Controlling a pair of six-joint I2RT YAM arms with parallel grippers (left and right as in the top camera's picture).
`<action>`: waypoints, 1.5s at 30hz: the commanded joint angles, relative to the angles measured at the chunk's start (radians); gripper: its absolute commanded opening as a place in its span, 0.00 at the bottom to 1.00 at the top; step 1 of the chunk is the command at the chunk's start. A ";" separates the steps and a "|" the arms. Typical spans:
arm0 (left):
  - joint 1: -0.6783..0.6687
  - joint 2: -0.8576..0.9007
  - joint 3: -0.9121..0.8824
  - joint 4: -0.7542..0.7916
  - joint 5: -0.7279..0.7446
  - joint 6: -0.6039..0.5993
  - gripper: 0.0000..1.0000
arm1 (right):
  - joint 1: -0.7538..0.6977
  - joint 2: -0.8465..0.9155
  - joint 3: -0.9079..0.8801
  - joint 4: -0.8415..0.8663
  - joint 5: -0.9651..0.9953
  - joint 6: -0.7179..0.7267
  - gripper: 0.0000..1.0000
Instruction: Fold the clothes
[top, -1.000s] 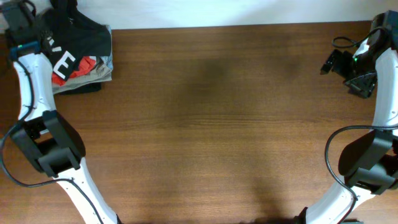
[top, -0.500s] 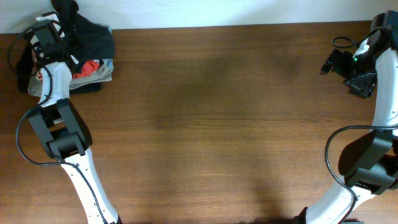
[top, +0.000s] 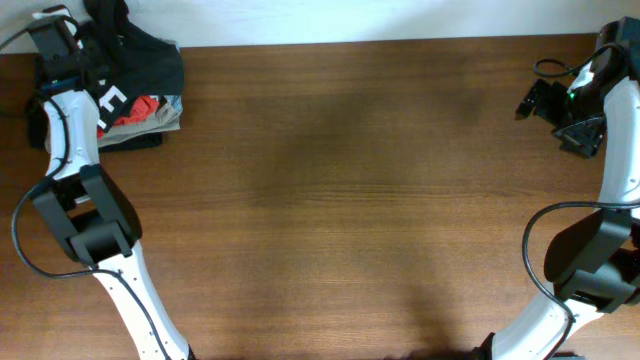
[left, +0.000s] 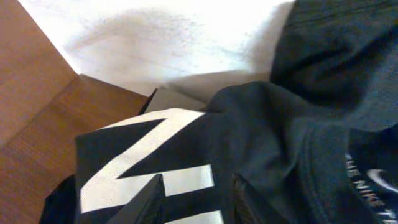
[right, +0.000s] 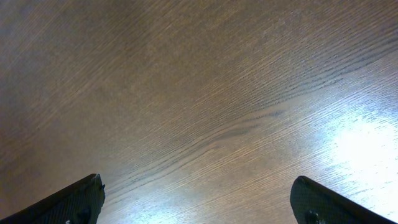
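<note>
The black T-shirt (top: 150, 58) with white lettering lies crumpled on top of a small pile at the table's far left corner. In the left wrist view it fills much of the frame (left: 261, 137), with a big white letter under the fingers. My left gripper (top: 85, 62) is at the pile; its fingers (left: 199, 200) are slightly apart, right over the lettering, with flat fabric between them. My right gripper (top: 527, 103) is at the far right of the table, wide open and empty over bare wood (right: 199, 205).
A red shirt and a grey-olive folded garment (top: 155, 124) lie under the black shirt. The brown table (top: 350, 200) ends at a white wall (left: 186, 43) just behind the pile.
My left gripper swung right onto the pile, then shifted back up and to the left. The white letter on the shirt shows again. The right arm has not moved.
</note>
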 joint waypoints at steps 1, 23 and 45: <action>0.029 0.084 0.009 -0.057 -0.018 0.011 0.30 | 0.001 -0.013 0.015 0.000 0.011 0.005 0.99; -0.083 0.011 0.010 -0.124 0.236 0.010 0.38 | 0.001 -0.013 0.015 0.000 0.012 0.005 0.99; -0.116 -0.717 0.010 -1.004 0.313 -0.028 0.99 | 0.000 -0.013 0.015 0.000 0.012 0.005 0.99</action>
